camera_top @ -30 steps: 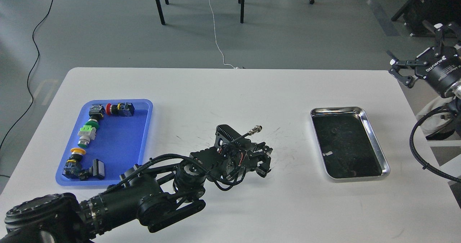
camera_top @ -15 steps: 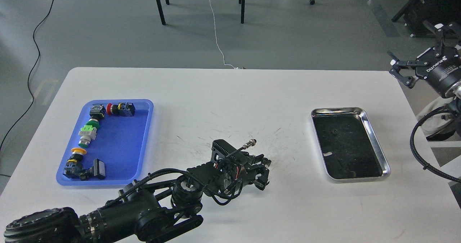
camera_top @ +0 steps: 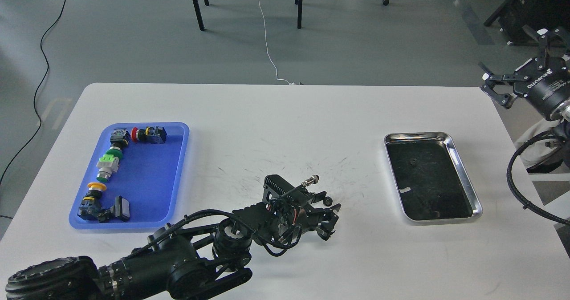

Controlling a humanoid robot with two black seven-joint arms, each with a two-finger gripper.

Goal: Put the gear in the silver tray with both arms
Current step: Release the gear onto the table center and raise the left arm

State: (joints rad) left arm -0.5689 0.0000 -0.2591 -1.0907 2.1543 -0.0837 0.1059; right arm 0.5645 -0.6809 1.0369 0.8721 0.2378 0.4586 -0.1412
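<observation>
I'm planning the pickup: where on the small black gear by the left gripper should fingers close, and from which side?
Probably across the toothed rim, from above. The gear is a small round disc on the table, just beyond the left gripper, so opposite rim edges look like the only hold. Whether it lies flat is too small to tell.

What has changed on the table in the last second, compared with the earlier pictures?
The left gripper came down and back toward the near edge of the table. A small black gear now shows at its fingertips; whether it is gripped or lies on the table, I cannot tell. The right gripper, the silver tray and the blue tray with its switches stayed as they were.
</observation>
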